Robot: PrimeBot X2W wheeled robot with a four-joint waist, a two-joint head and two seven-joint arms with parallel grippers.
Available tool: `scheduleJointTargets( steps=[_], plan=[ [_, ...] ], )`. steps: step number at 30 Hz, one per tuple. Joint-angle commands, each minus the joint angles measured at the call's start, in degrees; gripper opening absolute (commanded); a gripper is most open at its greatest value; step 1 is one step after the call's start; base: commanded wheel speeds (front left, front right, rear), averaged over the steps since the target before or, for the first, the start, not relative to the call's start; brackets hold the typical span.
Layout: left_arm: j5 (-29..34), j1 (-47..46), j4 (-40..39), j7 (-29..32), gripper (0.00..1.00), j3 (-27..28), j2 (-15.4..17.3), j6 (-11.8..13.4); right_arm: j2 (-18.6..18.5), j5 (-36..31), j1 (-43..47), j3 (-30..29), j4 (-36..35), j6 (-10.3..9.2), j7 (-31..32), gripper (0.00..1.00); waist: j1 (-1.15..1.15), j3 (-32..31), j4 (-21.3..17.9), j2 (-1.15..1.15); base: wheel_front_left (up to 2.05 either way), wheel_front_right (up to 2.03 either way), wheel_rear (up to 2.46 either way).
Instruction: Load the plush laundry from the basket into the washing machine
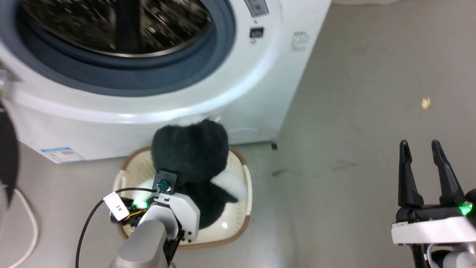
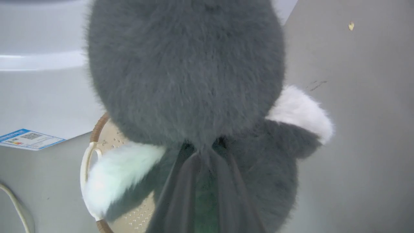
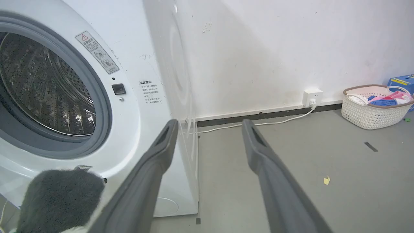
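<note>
Clearly, the cable tag [image 1: 119, 208] by the basket [image 1: 247, 186] reads "3米".

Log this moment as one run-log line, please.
left gripper: shut on plush laundry, over basket | right gripper: open, empty | washing machine: drum opening exposed

Grey floor [image 1: 372, 67] bears the washing machine [image 1: 156, 108] and the basket [image 1: 246, 208].

The plush laundry [image 1: 189, 149] is long, fluffy dark grey pile with white fuzzy patches. The basket [image 1: 238, 212] is smooth cream perforated plastic with a brown woven-look rim. The washing machine [image 1: 238, 85] is glossy white; its gasket [image 3: 103, 106] is matt grey and its drum [image 3: 42, 87] is shiny perforated steel. The floor [image 1: 372, 111] is matt grey and scuffed.
</note>
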Motion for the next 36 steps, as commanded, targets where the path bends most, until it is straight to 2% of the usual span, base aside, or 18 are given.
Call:
scheduleJointTargets(
  steps=[1, 12, 15, 19, 24, 27, 31, 36],
  plan=[
    [-0.14, 0.72, -2.39, -0.7, 0.0, 0.52, 0.26, 0.37, -0.05, -0.14, 0.77, -0.19, -0.11, -0.04, -0.25, 1.0, 0.02, -2.45, 1.97, 0.0, 0.0, 0.0, 0.0],
    [2.32, 8.46, -36.46, -0.74, 0.0, 7.83, 5.1, 5.62, -0.05, 1.24, 0.79, -0.27, -1.18, -0.04, -0.25, 1.0, 0.02, 0.14, 1.99, 0.0, 0.0, 0.0, 0.0],
    [2.87, 7.82, -42.65, -0.75, 0.0, 9.69, 6.69, 6.36, -0.05, 1.78, -0.06, -0.14, -1.34, -0.04, -0.25, 1.0, 0.02, 2.47, 1.05, 0.0, 0.0, 0.0, 0.0],
    [2.49, 3.33, -46.78, 1.12, 0.0, 11.7, 9.06, 6.6, -0.05, 2.44, -1.25, -0.01, -1.62, -0.04, -0.25, 1.0, 0.02, 6.29, -0.23, 0.0, 0.0, 0.0, 0.0],
    [2.58, -7.47, -48.93, 8.14, 0.0, 13.91, 13.12, 6.64, -0.05, 3.49, -3.16, 0.5, -2.09, -0.04, -0.25, 1.0, 0.02, 12.64, -2.46, 0.0, 0.0, 0.0, 0.0],
    [3.3, -15.24, -47.25, 12.99, 0.0, 13.92, 15.67, 5.62, -0.05, 4.65, -4.82, 0.69, -2.23, -0.04, -0.25, 1.0, 0.02, 16.46, -3.93, 0.0, 0.0, 0.0, 0.0],
    [4.03, -26.12, -42.17, 17.86, 0.0, 13.51, 18.03, 3.85, -0.05, 6.24, -6.83, 1.52, -1.94, -0.04, -0.25, 1.0, 0.02, 20.89, -5.9, 0.0, 0.0, 0.0, 0.0],
    [6.67, -38.37, -31.94, 22.74, 0.0, 12.0, 20.87, 2.71, -0.05, 8.01, -8.95, 2.85, -2.04, -0.04, -0.25, 1.0, 0.02, 25.18, -8.23, 0.0, 0.0, 0.0, 0.0]
  ],
)
